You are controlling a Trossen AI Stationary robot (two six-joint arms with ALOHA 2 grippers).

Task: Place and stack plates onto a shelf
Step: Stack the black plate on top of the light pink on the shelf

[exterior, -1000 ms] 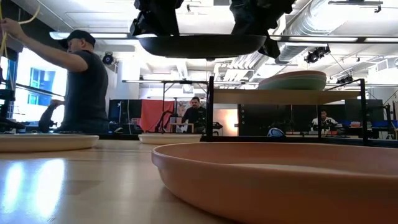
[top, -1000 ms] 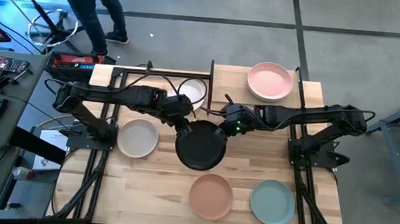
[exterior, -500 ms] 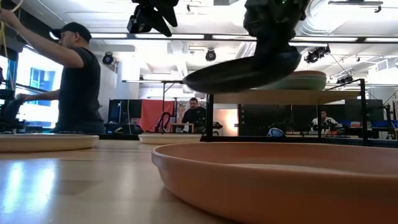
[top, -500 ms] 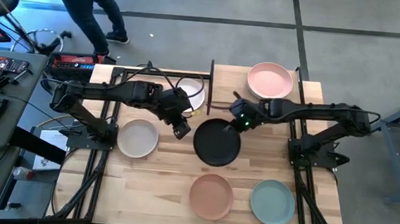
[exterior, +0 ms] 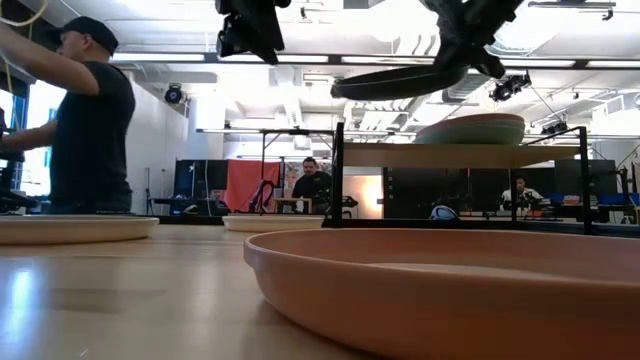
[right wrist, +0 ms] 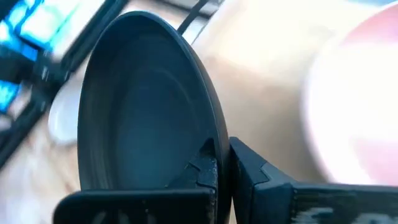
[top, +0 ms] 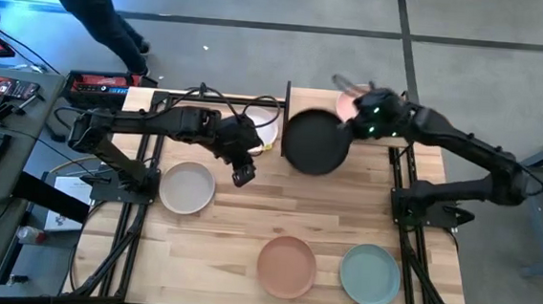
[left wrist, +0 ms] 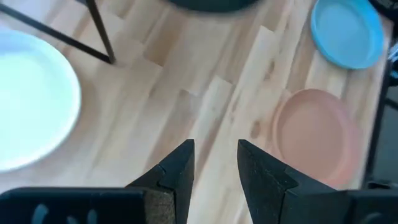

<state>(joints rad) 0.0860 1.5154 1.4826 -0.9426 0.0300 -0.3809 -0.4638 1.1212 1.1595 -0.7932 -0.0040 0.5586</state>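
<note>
The black plate hangs in the air over the left part of the light-wood shelf, in my right gripper, which is shut on it. A pink plate tops a small stack on the shelf. My left gripper is open and holds nothing, raised above the table beside the white plate. Resting flat on the tabletop are the cream plate, the terracotta plate and the teal plate. My right gripper pinches the black plate's rim on the side facing the table's right. One finger lies on the inner face and the other on the underside. The fingers come from the right, slanting down. The plate is lifted clear, nearly level, above the shelf.
Thin black uprights stand at the shelf's corners. The terracotta plate fills the near part of the low view. A person stands beyond the table's far left corner; others sit in the room behind.
My left gripper stayed part open, almost where it was, as the black plate moved away from it. My right gripper carried the plate alone from the table's middle up and toward the far edge, over the shelf. The plate tipped on the way and hangs closer to level now.
</note>
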